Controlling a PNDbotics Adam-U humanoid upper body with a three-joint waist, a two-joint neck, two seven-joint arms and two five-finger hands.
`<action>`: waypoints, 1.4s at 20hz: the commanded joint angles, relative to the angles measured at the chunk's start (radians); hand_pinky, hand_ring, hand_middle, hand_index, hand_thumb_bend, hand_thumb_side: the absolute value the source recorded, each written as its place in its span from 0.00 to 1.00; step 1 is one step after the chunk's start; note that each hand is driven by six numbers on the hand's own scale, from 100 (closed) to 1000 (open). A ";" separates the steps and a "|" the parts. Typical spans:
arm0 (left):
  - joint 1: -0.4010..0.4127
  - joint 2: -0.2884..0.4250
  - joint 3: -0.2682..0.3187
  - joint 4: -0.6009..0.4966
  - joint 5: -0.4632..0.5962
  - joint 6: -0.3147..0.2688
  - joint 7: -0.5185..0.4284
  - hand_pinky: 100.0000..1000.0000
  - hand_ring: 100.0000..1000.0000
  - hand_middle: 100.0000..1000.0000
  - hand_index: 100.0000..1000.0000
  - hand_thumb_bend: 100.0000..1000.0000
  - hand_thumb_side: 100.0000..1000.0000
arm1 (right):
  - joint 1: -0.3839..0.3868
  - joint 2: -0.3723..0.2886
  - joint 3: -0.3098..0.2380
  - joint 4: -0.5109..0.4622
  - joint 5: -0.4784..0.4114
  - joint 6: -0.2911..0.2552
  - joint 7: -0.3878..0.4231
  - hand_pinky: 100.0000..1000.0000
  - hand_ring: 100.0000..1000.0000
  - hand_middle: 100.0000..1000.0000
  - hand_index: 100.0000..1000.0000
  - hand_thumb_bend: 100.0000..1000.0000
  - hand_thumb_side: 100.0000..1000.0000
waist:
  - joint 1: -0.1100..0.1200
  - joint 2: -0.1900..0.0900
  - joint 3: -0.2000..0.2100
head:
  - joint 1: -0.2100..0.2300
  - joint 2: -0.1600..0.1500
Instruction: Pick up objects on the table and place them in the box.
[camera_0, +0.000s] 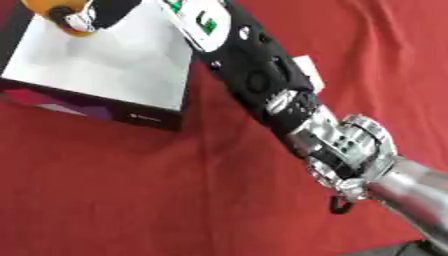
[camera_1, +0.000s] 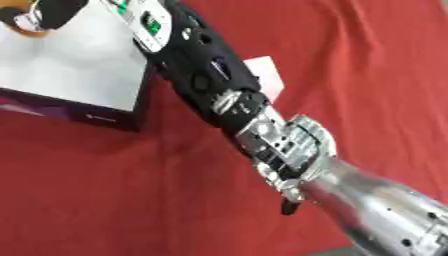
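A: Where's the right hand sitting rel. to the box?

B: I'm seeing the right hand (camera_0: 87, 15) hanging over the box (camera_0: 105, 65), above its far-left part, right at the top edge of the left eye view. Its black fingers are curling round an orange object (camera_0: 54, 10), so it's grasping that. Can't make out what the object is, only that it's orange and rounded.

A: And the object, is it touching the box floor?

B: Can't tell. It's showing against the white inside of the box, but whether it's resting or held above, I'm not able to say.

A: Arm?

B: The right arm (camera_0: 271, 85) is running diagonally from the lower right, silver at the joint, black nearer the box, crossing the box's right edge. A white label w/ green marks (camera_0: 203, 22) is showing on the forearm, just right of the box.

A: Anything else nr the box?

B: A small white flat thing (camera_1: 267, 75) is lying on the red cloth (camera_0: 131, 190), to the right of the box, partly behind the arm. The box itself is sitting on that cloth, dark sides, white interior.

A: Left hand?

B: Not showing in either view.
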 joint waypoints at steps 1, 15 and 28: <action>-0.011 0.048 0.016 -0.014 0.008 0.000 0.008 0.81 0.69 0.75 0.79 0.71 0.61 | -0.011 0.009 0.007 0.010 0.044 -0.017 -0.005 0.82 0.65 0.45 0.59 0.25 0.00 | 0.025 -0.198 0.001 | -0.005 0.004; -0.012 0.044 0.009 -0.007 0.009 0.004 0.004 0.81 0.68 0.75 0.78 0.71 0.61 | -0.001 0.001 0.009 0.058 0.092 -0.025 -0.050 0.83 0.70 0.53 0.68 0.31 0.00 | 0.016 -0.196 0.004 | -0.017 -0.006; -0.002 0.040 0.007 -0.009 0.002 0.007 0.004 0.81 0.68 0.75 0.78 0.71 0.61 | -0.017 -0.085 -0.013 0.006 0.007 0.020 -0.084 0.84 0.72 0.55 0.70 0.27 0.00 | 0.015 -0.202 -0.003 | -0.005 -0.004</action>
